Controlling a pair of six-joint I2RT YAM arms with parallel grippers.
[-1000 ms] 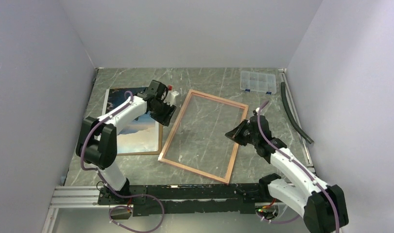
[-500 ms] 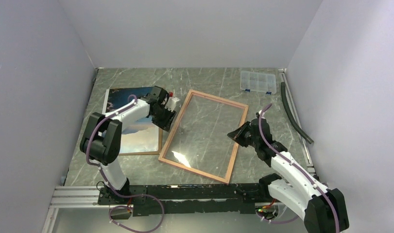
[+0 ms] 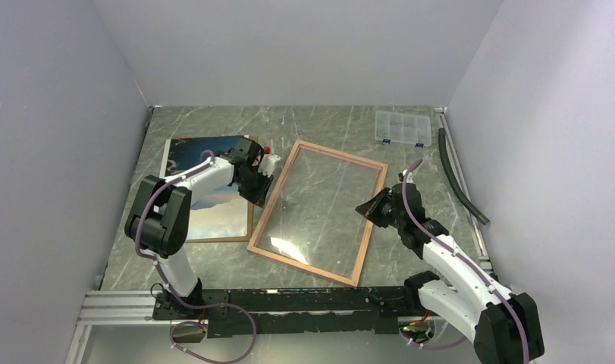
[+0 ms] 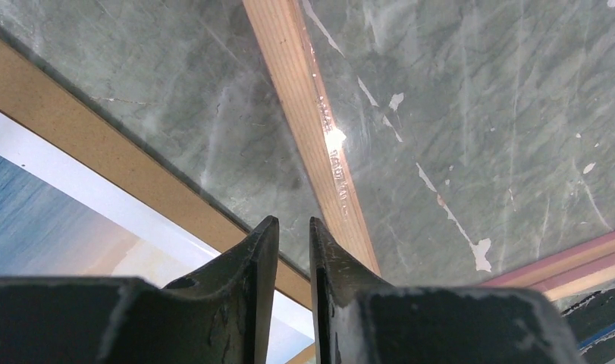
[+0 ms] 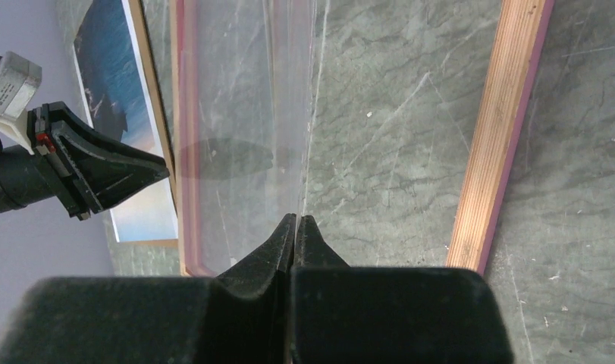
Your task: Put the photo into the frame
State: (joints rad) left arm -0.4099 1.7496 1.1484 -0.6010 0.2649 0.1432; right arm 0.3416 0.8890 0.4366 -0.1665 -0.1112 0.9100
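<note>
The photo (image 3: 184, 154) lies picture side up on a brown backing board (image 3: 213, 240) at the left. Beside it lies the frame (image 3: 268, 208), tan reverse up, with a pink edge (image 4: 577, 254) showing. A clear pane (image 3: 319, 205) rests tilted over the frame's opening. My right gripper (image 5: 296, 218) is shut on the pane's near right edge. My left gripper (image 4: 294, 221) hovers low over the gap between the backing board (image 4: 76, 144) and the frame's left rail (image 4: 308, 114). Only a narrow slit separates its fingers, and nothing is between them.
A clear compartment box (image 3: 401, 127) sits at the back right, and a black hose (image 3: 459, 178) runs along the right wall. Grey walls close in on three sides. The arms' mounting rail (image 3: 289, 299) crosses the near edge.
My left gripper dropped lower toward the frame's left rail and its jaws narrowed a lot. The right gripper kept hold of the pane and barely shifted.
</note>
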